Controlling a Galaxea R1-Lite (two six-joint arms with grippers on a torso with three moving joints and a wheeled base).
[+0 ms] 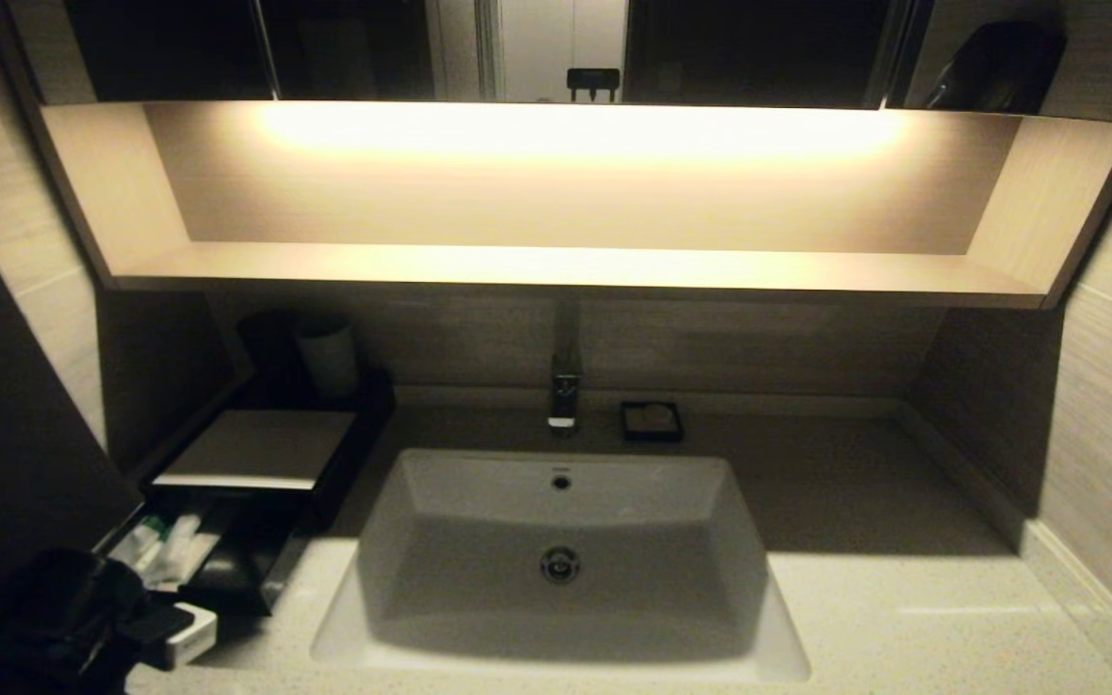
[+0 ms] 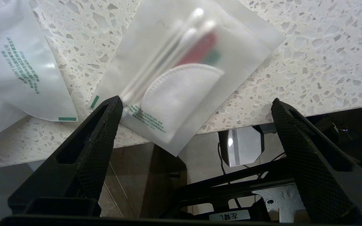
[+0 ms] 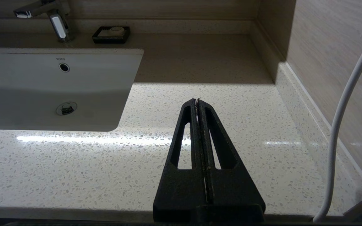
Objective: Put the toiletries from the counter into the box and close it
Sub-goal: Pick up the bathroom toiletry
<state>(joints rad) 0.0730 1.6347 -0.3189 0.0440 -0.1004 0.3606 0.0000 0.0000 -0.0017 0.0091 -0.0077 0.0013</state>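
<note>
Left claw [image 2: 196, 106] gapes wide over a green-printed sachet [image 2: 181, 78]; basin [image 3: 58, 75] reads TOTO

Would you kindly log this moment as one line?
left end effector: open over cotton-swab sachet at counter edge | right end effector: shut, parked | box: drawer open

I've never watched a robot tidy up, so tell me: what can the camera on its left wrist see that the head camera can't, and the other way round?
Only the left wrist view shows the left gripper open over a clear sachet of cotton swabs and a round pad, overhanging the counter's edge, with a second sachet beside it. Only the head view shows the box with its drawer pulled out and toiletries inside, the basin, tap and lit shelf. Both show the speckled counter.
</note>
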